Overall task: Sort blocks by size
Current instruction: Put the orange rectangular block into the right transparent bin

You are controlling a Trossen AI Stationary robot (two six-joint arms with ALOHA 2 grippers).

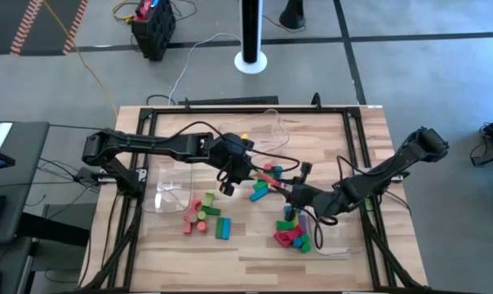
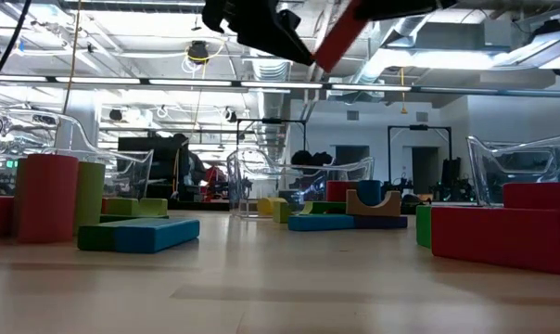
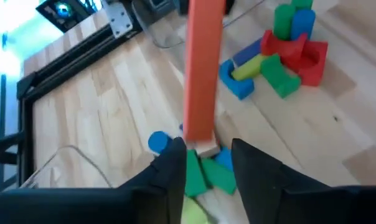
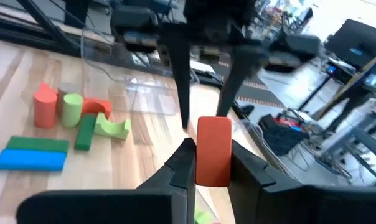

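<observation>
We judge sorting partly done: three clusters of blocks [image 1: 204, 214] lie on the table [image 1: 255, 257]; the right gripper [image 4: 210, 163] clenches a red bar [image 4: 213, 150], the left gripper [image 3: 208, 163] parted around it.

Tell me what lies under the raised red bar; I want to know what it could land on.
Under the red bar, blue and green blocks lie on the wooden table. The left gripper and the bar's end hide the rest. The right gripper holds the bar.

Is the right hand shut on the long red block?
Yes, shut: the right hand clamps one end of the long red block.
</observation>
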